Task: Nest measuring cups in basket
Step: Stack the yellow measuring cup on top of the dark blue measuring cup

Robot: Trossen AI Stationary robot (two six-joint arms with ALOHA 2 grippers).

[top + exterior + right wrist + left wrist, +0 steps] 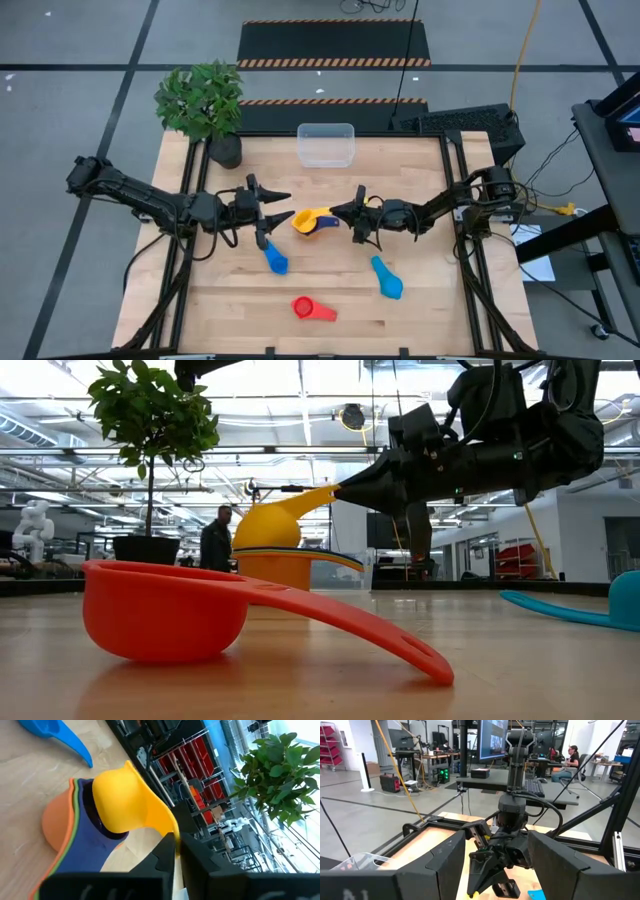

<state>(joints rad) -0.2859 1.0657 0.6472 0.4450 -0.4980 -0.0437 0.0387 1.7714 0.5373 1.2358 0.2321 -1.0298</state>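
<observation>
Right gripper (337, 212): at the middle of the table, fingers pinched nearly together on the handle of the yellow cup (321, 214). In the right wrist view the handle's end sits between the two dark fingers (165, 851) with almost no gap. Low view shows the yellow cup (267, 527) tipped bowl-up over the stack, handle slanting up into the gripper (352, 487).

Left gripper (283, 208): just left of the stack, fingers spread roughly half apart, holding nothing, touching nothing that can be seen. It points toward the right gripper (487, 870).

Count, cups:
- One nested stack (304, 222) at table centre: orange outer cup (57, 822), a thin green rim, a dark blue cup (90, 840) inside, yellow cup (122, 802) on top. Whether more are hidden in the stack, cannot tell.
- One blue cup (276, 258) loose, near the left gripper, front of it.
- One light blue cup (387, 278) loose, front of the right gripper.
- One red cup (311, 309) loose, at the front edge, nearest the low camera (165, 610).

Count, other:
- One clear basket (326, 145) at the back edge of the table, well apart from the stack, no cup in it.
- One potted plant (208, 108) at the back left corner.
</observation>
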